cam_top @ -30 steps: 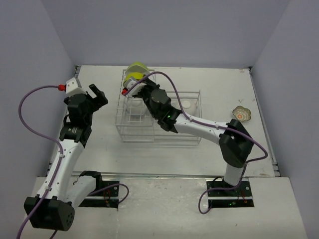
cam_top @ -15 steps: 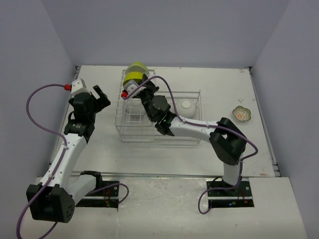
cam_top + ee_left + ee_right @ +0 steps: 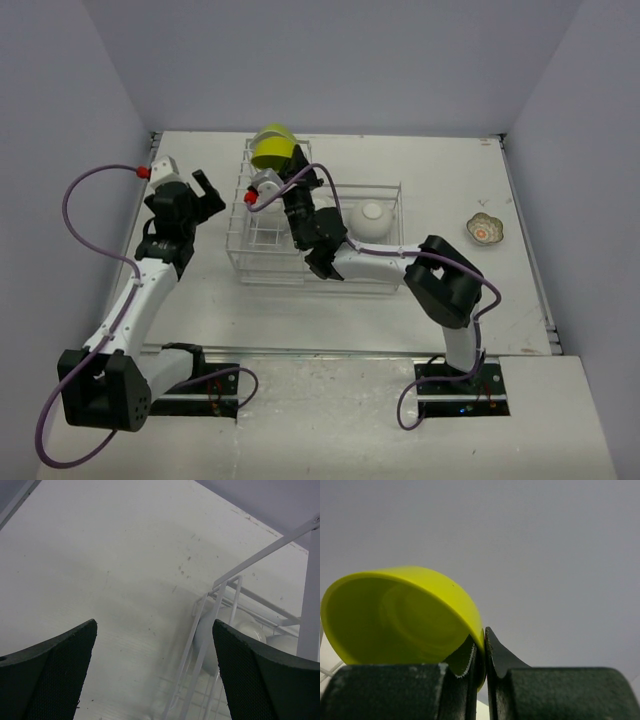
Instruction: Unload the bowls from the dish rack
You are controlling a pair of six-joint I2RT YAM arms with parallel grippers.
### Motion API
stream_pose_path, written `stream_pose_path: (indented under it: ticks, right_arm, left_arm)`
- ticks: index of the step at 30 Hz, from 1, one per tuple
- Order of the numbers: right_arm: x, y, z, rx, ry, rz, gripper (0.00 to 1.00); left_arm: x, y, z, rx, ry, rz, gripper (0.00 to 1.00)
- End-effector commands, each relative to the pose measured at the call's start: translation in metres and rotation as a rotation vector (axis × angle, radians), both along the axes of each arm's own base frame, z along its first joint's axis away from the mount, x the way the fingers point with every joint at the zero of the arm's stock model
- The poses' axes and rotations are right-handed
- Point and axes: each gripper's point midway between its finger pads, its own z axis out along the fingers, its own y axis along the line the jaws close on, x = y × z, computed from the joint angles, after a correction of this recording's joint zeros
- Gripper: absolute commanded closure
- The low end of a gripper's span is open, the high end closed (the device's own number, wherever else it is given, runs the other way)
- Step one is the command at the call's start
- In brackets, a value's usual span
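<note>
My right gripper [image 3: 284,166] is shut on the rim of a lime-yellow bowl [image 3: 272,148] and holds it above the tall slotted end of the dish rack [image 3: 320,274]. In the right wrist view the fingers pinch the bowl's rim [image 3: 405,615] at the gripper [image 3: 484,636]. A white bowl [image 3: 368,217] sits in the low basket. More white bowls [image 3: 204,635] stand in the slots. My left gripper [image 3: 201,190] is open and empty just left of the rack [image 3: 222,587]; it also shows in the left wrist view [image 3: 154,625].
A brown-green patterned bowl [image 3: 484,228] sits on the table at the right, near the side wall. Walls close in the table on the left, back and right. The right forearm lies across the low basket.
My left gripper has moved lower and closer to the rack's left side. The right arm has folded in toward the left, still holding the yellow bowl over the rack's tall end.
</note>
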Motion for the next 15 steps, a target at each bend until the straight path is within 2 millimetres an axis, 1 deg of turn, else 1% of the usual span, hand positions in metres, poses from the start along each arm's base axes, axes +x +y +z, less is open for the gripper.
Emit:
stream_pose_path:
  ticks: [1,6,8,11,13,14,15]
  right_arm:
    - [-0.005,0.007,-0.038,-0.052,0.022,-0.026,1.0]
    - [-0.008,0.003,-0.037,-0.053,0.009,-0.043,1.0]
    - [-0.008,0.001,-0.033,-0.057,-0.003,-0.057,1.0]
    - [-0.01,-0.003,-0.02,-0.034,-0.016,-0.065,1.0]
    - [-0.011,-0.006,-0.017,-0.031,-0.01,-0.065,1.0]
    - [-0.012,-0.008,-0.011,-0.016,-0.009,-0.066,1.0]
    - [-0.012,-0.01,-0.012,-0.025,-0.001,-0.069,1.0]
  left_arm:
    - [0.01,-0.001,0.011,-0.011,-0.062,-0.004,0.04]
    - [0.01,-0.003,0.002,-0.019,-0.053,-0.013,0.04]
    - [0.01,-0.003,0.0,-0.019,-0.048,-0.015,0.04]
    - [0.011,-0.003,-0.001,-0.015,-0.044,-0.018,0.04]
    - [0.011,-0.003,0.0,-0.016,-0.042,-0.016,0.04]
    - [0.011,-0.003,0.0,-0.015,-0.041,-0.016,0.04]
    - [0.011,-0.003,0.001,-0.013,-0.039,-0.016,0.04]
